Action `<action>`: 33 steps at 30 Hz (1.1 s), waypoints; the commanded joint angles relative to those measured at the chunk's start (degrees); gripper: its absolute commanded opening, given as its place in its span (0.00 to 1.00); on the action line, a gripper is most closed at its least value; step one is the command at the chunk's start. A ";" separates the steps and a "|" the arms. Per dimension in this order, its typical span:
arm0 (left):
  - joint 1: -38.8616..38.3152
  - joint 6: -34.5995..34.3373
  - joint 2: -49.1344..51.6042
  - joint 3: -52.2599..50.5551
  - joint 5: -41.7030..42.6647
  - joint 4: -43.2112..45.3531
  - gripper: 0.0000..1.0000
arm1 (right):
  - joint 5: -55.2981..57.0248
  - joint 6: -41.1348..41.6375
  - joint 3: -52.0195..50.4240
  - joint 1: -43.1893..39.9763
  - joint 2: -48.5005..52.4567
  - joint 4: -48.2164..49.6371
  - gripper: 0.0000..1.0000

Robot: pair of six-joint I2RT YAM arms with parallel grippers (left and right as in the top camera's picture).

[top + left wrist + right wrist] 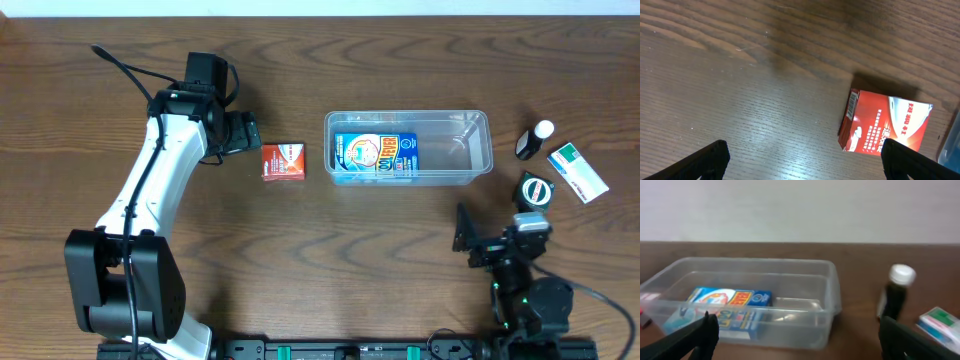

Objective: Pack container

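The clear plastic container [470, 125] stands at the table's middle right with a blue box [376, 155] lying in its left half. It also shows in the right wrist view [805, 305] with the blue box [730, 305]. A small red box [283, 162] lies on the table left of the container, and shows in the left wrist view [885, 122]. My left gripper [243, 133] is open and empty, just left of the red box [802, 160]. My right gripper [478, 240] is open and empty, in front of the container's right end [797, 340].
A dark bottle with a white cap [534, 139] [894, 292], a white and green box [577, 171] [939, 322] and a dark box with a round white label [535, 190] lie right of the container.
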 commanded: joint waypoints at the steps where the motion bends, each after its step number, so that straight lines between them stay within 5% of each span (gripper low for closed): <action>1: 0.31 -0.31 0.22 0.09 0.52 -0.52 0.98 | 9.31 7.76 9.11 -0.31 3.67 -5.57 0.99; 10: 0.28 -0.33 0.22 0.07 0.52 -3.52 0.98 | 10.16 0.35 39.63 -6.58 32.39 -26.03 0.99; 19: 0.28 -0.33 0.22 0.07 0.55 -4.39 0.98 | 2.16 -4.63 74.29 -23.02 69.48 -57.09 0.99; 26: 0.28 -0.33 0.22 0.07 0.52 -4.35 0.98 | 9.94 -5.70 82.05 -28.30 81.94 -58.84 0.99; 33: 0.28 -0.31 0.22 0.04 0.52 -4.39 0.98 | 2.47 -19.69 82.01 -30.56 89.07 -51.49 0.99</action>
